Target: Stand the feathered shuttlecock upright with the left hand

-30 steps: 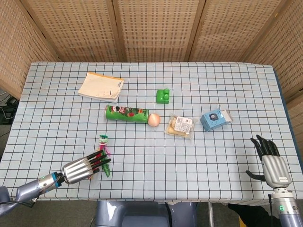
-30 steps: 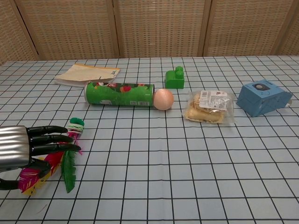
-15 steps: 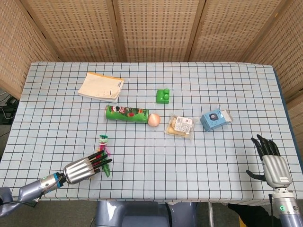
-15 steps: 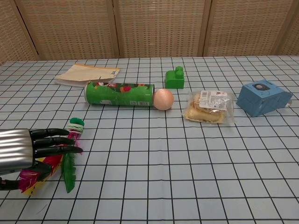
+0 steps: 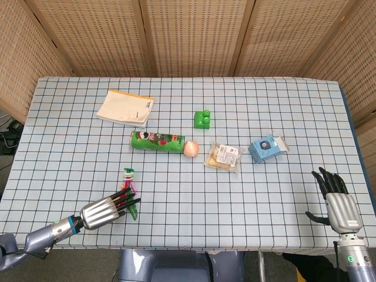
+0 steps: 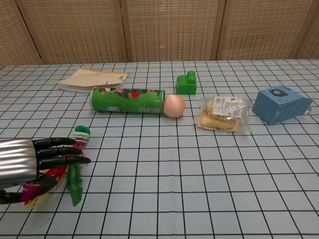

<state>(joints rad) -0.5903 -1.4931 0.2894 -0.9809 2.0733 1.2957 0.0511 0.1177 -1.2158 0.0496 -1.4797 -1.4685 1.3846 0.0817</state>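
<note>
Black fingers of the silver left hand lie spread over the lying feathered shuttlecock, pointing 3 o'clock; grip unclear.

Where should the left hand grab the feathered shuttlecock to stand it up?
Probably at the neck just behind the green-and-white base, thumb and fingers on opposite sides, coming from above. The shuttlecock lies flat, base pointing away and soft feathers fanned under the left hand; the feathers would bend, while the base end looks firm.
</note>
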